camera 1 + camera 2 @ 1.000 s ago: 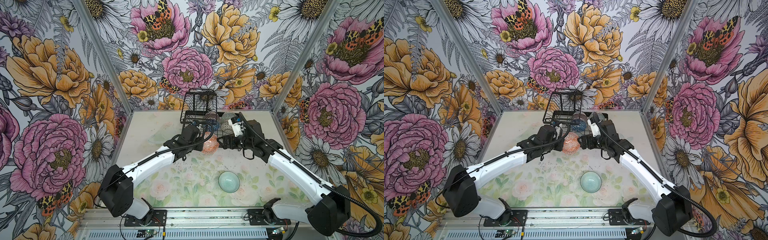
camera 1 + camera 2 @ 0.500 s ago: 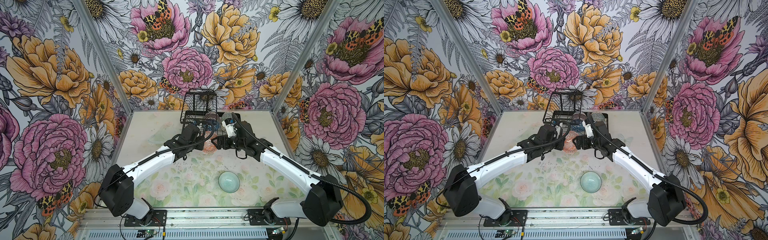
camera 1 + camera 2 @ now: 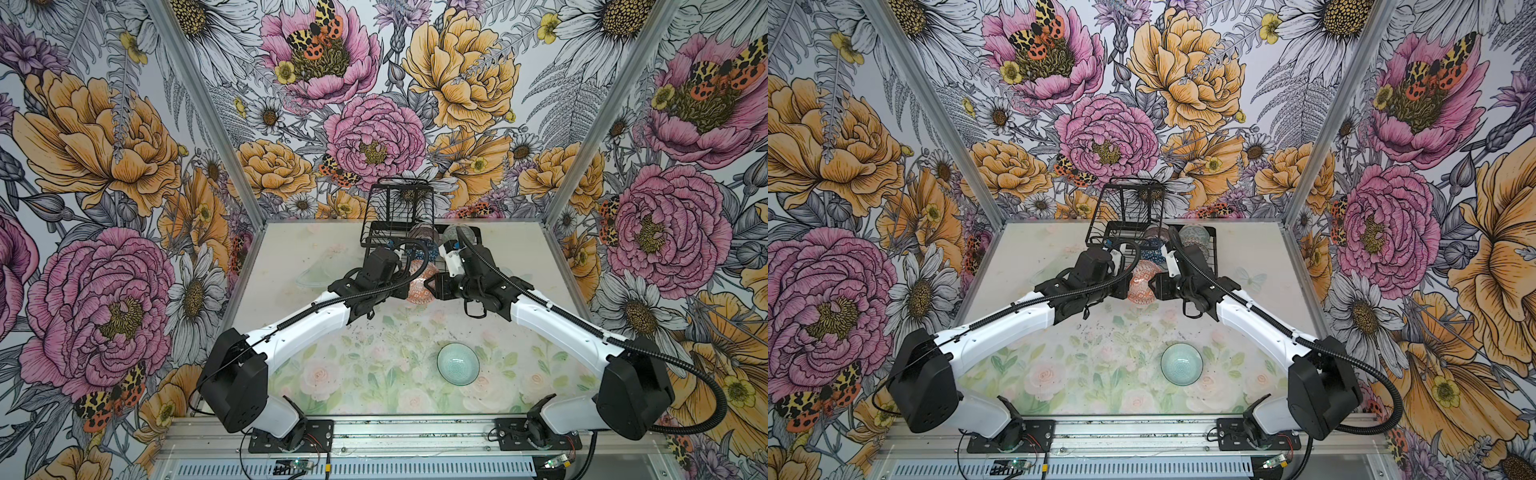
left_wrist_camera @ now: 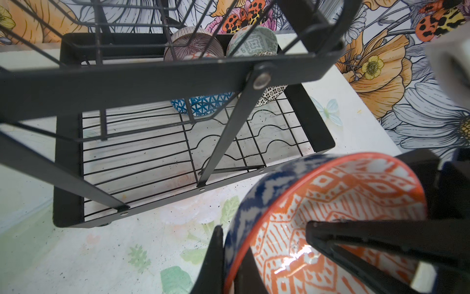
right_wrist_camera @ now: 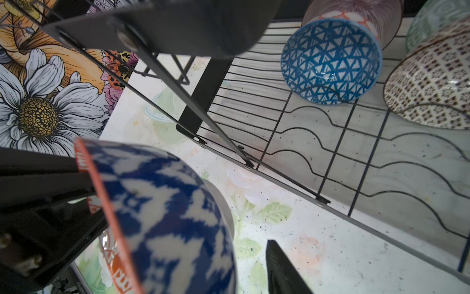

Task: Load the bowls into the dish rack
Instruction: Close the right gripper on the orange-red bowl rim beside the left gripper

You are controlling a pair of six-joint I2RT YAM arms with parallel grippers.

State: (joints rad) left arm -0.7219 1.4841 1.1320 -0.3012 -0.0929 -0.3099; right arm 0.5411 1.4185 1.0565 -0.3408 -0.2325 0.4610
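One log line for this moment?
left gripper: shut on orange-diamond bowl | right gripper: at bowl, grip unclear | dish rack: partly loaded | table: teal bowl

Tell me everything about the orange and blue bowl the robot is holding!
The round, shiny ceramic bowl has orange diamond patterns inside, an orange rim and blue blotches outside. It is tipped on its side, in front of the black wire dish rack. The left hand pinches its rim, one finger inside, one outside. The right hand is close beside it.
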